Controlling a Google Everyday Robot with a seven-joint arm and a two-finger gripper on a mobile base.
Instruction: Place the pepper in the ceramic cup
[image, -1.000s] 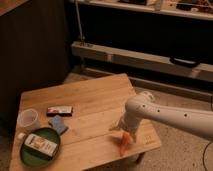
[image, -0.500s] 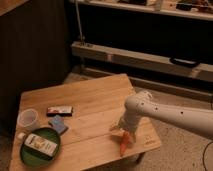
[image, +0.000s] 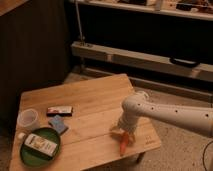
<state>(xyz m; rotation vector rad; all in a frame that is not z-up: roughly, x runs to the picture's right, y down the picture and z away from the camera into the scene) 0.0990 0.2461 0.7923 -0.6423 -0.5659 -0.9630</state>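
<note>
The white arm reaches in from the right, low over the wooden worktop (image: 95, 97). Its pincer (image: 124, 134) is down near the front right edge. The orange-red pepper (image: 123, 146) is right under it, with its tip pointing down. The pincer is not holding it. The pale ceramic cup (image: 28, 119) stands far away, at the left edge. Near the cup is a green plate (image: 26, 156) with a small box (image: 41, 144) on it, a blue thing (image: 59, 123) and a dark bar (image: 60, 110).
</note>
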